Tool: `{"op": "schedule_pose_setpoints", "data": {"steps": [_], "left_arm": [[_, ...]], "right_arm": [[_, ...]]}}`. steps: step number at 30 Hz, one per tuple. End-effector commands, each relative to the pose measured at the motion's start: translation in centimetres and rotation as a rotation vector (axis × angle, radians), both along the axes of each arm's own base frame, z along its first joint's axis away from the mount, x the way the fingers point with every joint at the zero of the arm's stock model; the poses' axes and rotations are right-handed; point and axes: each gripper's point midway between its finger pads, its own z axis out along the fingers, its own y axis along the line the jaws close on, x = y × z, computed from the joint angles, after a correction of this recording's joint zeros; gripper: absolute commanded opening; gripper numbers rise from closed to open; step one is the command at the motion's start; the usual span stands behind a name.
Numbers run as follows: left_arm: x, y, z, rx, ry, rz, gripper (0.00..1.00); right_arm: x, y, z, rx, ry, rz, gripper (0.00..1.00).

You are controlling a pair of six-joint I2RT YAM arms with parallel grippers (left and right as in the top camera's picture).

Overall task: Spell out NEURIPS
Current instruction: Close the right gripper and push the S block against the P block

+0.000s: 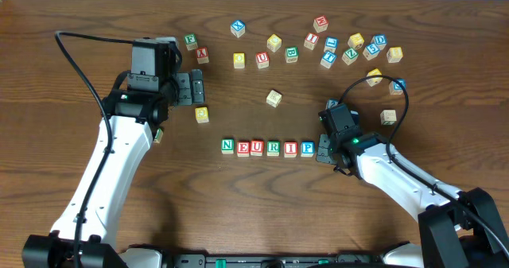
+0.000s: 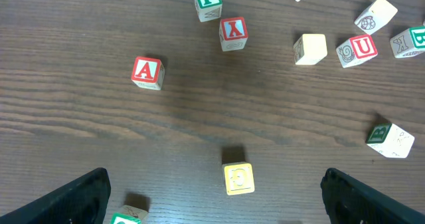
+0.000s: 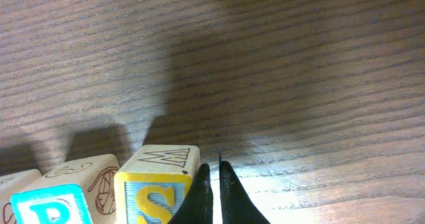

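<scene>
- Overhead, the left arm (image 1: 111, 157) extends from the near-left edge of the counter (image 1: 238, 212) toward the far side. Its forearm slants away, and the wrist is bent so the left claw (image 1: 196, 87) points down and toward the far side over bare wood.
- The left claw's jaws stand wide apart with nothing between them. In the left wrist view its fingers (image 2: 76, 197) show at the two bottom corners, and a yellow cube (image 2: 238, 178) lies on the counter between and just ahead of them, untouched.
- A red A cube (image 2: 147, 72) lies farther ahead, well apart from that claw.
- The right arm (image 1: 398, 176) extends low and leftward from the near-right corner, and the right claw (image 1: 324, 149) is at the right end of the lettered row (image 1: 267, 147).
- The row reads N, E, U, R, I, P from left to right, with the cubes side by side in the middle of the counter.
- The right claw's fingers are pressed together and hold nothing. In the right wrist view their tips stand at the right edge of the S cube (image 3: 156, 194); whether they touch it is unclear.
- The S cube sits just beside the P cube (image 3: 50, 207), closing the row.
- Loose cubes (image 1: 330, 45) lie scattered along the far side, well apart from both claws.
</scene>
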Motion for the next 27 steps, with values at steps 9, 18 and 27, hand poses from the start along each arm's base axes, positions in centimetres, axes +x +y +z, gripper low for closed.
{"op": "schedule_pose_setpoints", "data": {"steps": [9,18,27], "left_arm": [[0.4,0.2,1.6,0.005,-0.041,0.000,1.00],[0.4,0.2,1.6,0.005,-0.041,0.000,1.00],[0.4,0.2,1.6,0.005,-0.041,0.000,1.00]], "right_arm": [[0.0,-0.8,-0.2,-0.041,-0.005,0.000,0.01],[0.3,-1.2,-0.1,-0.063,-0.019,-0.009,0.01],[1.1,-0.7,0.2,-0.057,-0.054,0.031,0.01]]}}
